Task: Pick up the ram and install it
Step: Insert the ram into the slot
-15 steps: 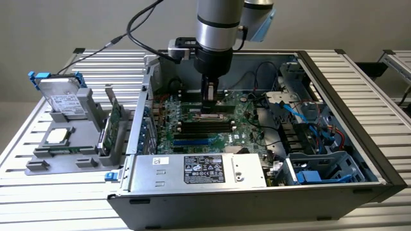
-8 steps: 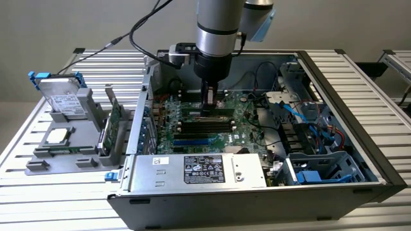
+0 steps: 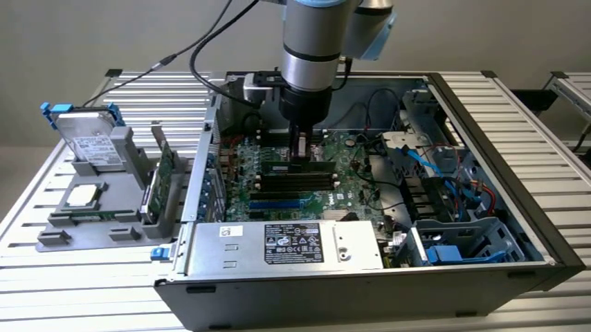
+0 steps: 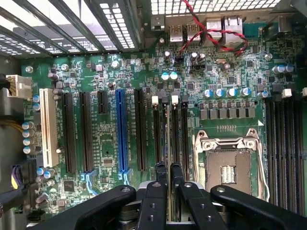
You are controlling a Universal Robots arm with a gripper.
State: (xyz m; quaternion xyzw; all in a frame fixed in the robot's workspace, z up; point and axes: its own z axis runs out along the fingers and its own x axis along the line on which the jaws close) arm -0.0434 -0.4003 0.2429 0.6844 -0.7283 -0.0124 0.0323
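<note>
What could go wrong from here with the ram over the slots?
1. The ram, clamped in the gripper, sits at closely packed memory slots. A small offset could land it on a slot wall or in the neighbouring slot.
2. Whether its edge is square to the slot cannot be told. Pressing while it is tilted could jam it.

This looks like a robotics lab or test cell. In the middle of the exterior view a robot arm point(image 3: 319, 41) reaches into an open computer case point(image 3: 503, 138) set on a ribbed aluminium-profile table point(image 3: 83, 297). At the left a grey fixture tray point(image 3: 55, 240) holds loose computer parts, and a plain grey wall point(image 3: 93, 34) runs across the top.
</note>
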